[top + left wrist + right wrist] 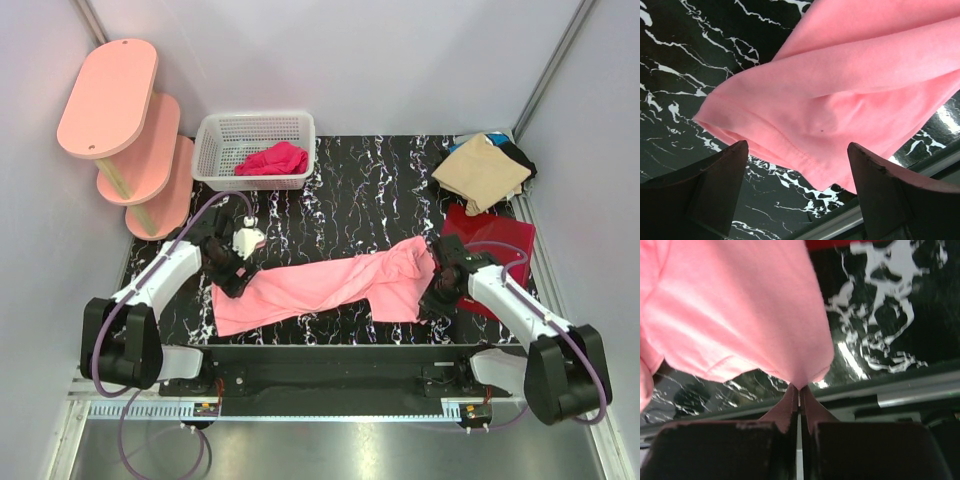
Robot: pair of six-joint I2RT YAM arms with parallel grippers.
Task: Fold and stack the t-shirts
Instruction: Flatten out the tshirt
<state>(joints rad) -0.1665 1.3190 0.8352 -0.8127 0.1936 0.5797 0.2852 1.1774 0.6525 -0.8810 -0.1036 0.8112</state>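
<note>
Right claw (799, 391) pinches rumpled salmon-pink t-shirt (320, 286) corner.

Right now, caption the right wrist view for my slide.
Right gripper pinches the pink t-shirt by its edge above marbled table.

Looks like a robotics lab test cell: plain white panels (400, 60) box in the black marbled table (370, 190), an aluminium post (550, 60) climbs the corner, and the left arm (160, 280) and right arm (520, 310) are bolted by a metal rail (330, 408) at the near edge. A pink tiered shelf (110, 95) and a white basket (215, 150) stand behind.
</note>
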